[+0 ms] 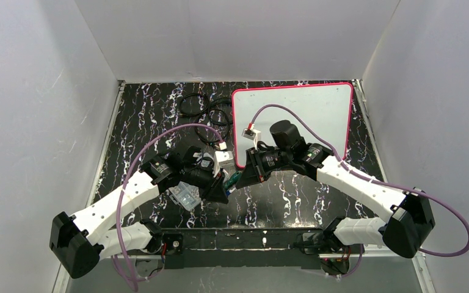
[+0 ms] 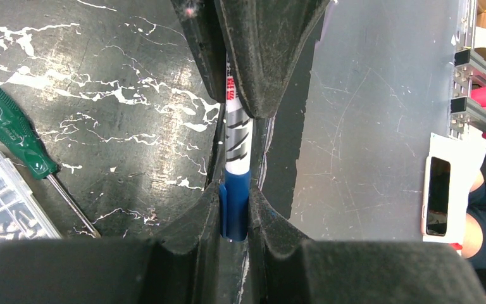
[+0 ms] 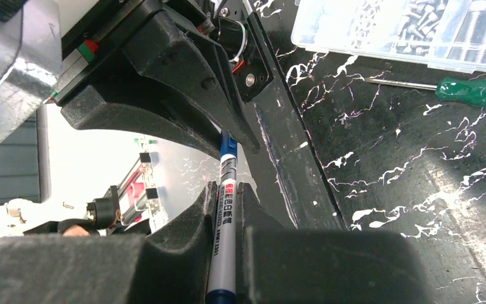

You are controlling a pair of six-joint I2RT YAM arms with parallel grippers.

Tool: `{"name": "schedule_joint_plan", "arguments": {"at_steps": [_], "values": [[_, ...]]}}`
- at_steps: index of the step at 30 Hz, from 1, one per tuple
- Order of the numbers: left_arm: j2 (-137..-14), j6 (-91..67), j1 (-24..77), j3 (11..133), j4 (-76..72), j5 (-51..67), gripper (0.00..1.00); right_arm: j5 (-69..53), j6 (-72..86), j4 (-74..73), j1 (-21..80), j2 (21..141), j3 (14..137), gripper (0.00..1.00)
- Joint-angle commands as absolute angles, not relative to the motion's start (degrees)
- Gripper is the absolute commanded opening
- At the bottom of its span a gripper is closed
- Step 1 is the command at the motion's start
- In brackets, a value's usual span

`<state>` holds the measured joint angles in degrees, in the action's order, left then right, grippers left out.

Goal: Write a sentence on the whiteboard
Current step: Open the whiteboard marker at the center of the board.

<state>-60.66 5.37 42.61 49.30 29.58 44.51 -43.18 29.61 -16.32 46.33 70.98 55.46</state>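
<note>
The whiteboard point(image 1: 317, 113), glossy white with a thin pink-red frame, lies at the back right of the table. Its visible surface is blank, and no sentence shows on it. My two grippers meet at the table's middle, just in front of the board's near left corner. My left gripper point(image 1: 221, 189) point(image 2: 235, 209) is shut on the blue cap point(image 2: 234, 212) of a white marker point(image 2: 238, 142). My right gripper point(image 1: 244, 176) point(image 3: 226, 202) is shut on the marker's white barrel point(image 3: 225, 218). The marker spans between both grippers.
A green-handled screwdriver point(image 2: 12, 136) point(image 3: 474, 92) lies on the black marbled table beside a clear box of screws point(image 1: 185, 195) point(image 3: 405, 28), under the left arm. A coil of black cable point(image 1: 204, 108) lies left of the whiteboard. Grey walls enclose the table.
</note>
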Motion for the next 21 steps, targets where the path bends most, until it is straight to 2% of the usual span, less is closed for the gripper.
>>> {"name": "schedule_joint_plan", "arguments": {"at_steps": [1,4,9,16,21], "values": [[-59.96,5.24,42.98,49.06,29.88,45.42,0.0,-43.11,28.65,-11.43,46.7,69.0,55.29,0.01],[-58.58,5.57,43.2,48.64,29.55,44.25,0.0,-45.83,27.53,-11.45,46.46,68.11,56.19,0.01],[-56.82,4.99,44.87,47.18,28.05,42.33,0.0,-48.92,20.94,-19.96,43.9,67.06,61.58,0.01],[-52.54,5.56,47.94,46.02,27.33,31.52,0.0,-51.73,17.56,-25.31,40.22,63.78,65.22,0.01],[-49.16,5.37,47.99,44.39,25.6,28.96,0.0,-51.75,14.07,-31.59,39.19,62.46,69.33,0.01]]}}
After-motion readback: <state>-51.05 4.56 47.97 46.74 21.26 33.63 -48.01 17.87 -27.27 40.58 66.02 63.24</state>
